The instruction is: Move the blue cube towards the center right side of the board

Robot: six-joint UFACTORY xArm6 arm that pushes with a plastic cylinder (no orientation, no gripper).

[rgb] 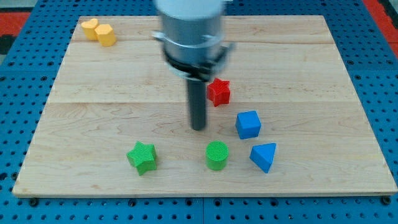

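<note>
Nearest the camera: green star (142,157), green cylinder (217,155) and blue triangular block (263,156) line the board's bottom stretch.
Blue cube (248,124): right of the board's middle, lower half; blue triangular block just beside it at 5 o'clock.
My tip (198,127): at the cube's 9 o'clock, near, a clear gap between them; it is a bare rod with no fingers, holding nothing.
Red star (218,92): at the cube's 11 o'clock, near the rod.
Green cylinder: at the tip's 5 o'clock.
Yellow blocks (99,31): two, touching, far top-left corner.
Wooden board (323,74): rests on blue pegboard (18,68).
</note>
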